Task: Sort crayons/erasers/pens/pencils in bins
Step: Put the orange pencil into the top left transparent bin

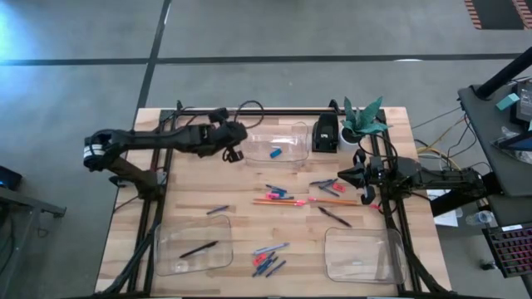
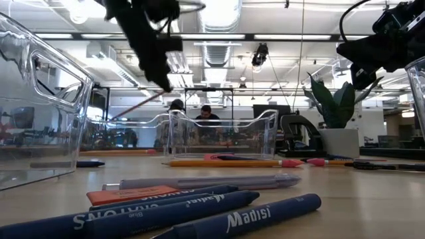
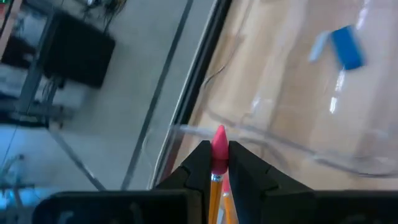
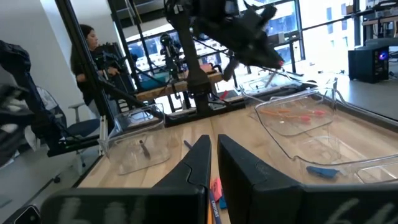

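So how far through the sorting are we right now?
Early. Done: a blue eraser lies in the far bin, one pen in the near-left bin. In hand: the left gripper is shut on a pencil beside the far bin. Left: the pile of pencils, pens and crayons mid-table. The near-right bin looks empty; the right gripper waits, shut.

Three bins – two arms – one plant
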